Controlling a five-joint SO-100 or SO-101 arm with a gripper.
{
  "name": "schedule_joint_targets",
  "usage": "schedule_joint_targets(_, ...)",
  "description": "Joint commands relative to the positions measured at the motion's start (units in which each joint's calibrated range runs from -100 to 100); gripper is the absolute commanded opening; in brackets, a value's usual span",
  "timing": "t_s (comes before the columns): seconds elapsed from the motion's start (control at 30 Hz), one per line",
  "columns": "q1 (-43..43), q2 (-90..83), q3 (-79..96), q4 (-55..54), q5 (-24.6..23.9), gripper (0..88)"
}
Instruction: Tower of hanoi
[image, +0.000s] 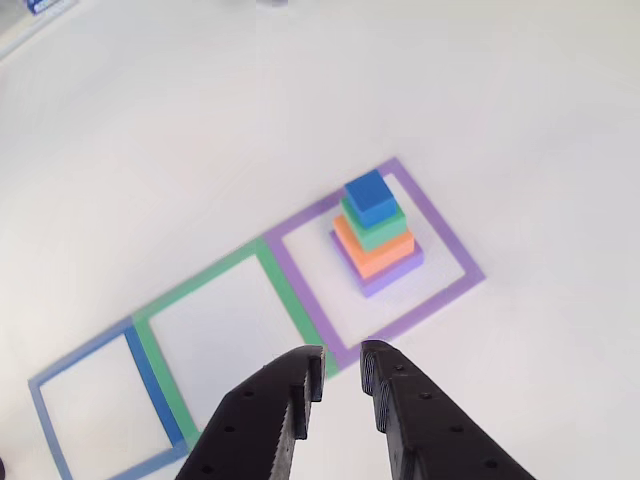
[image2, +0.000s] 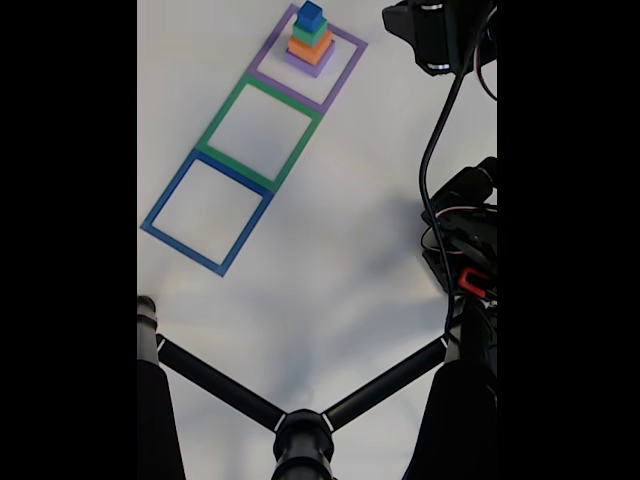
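Four-block stack whole and untouched inside the purple square: blue cube on top, then green block, orange block, purple slab at the base. Green square in the middle and blue square at the far end both bare inside.

Black gripper low in the other view, well short of the stack, jaws parted with a narrow gap and nothing between them. Arm body along the right edge of the fixed view, apart from the squares.

Judged as the very opening: no block shifted yet. Next move likely a reach forward and slightly right, a wider spread of the fingers, then a pinch on the blue cube alone, high enough to spare the green block beneath.

Plenty of open white table around the stack on all sides. Tape borders flat, no hindrance. Tripod legs near the fixed camera, far from the squares. Main risk: nudging the stack askew on approach.
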Motion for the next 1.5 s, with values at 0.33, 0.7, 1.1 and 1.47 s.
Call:
schedule_joint_targets(0.33, 9.9, -8.1, 17.7, -14.7, 26.2, 3.4)
schedule_joint_targets(0.7, 16.0, -15.1, 51.6, -43.6, 26.4, 29.6)
schedule_joint_targets(1.1, 13.3, -9.3, 75.2, -81.3, 26.4, 36.8)
schedule_joint_targets(1.47, 10.0, 1.1, 81.3, -100.4, 26.4, 38.1)
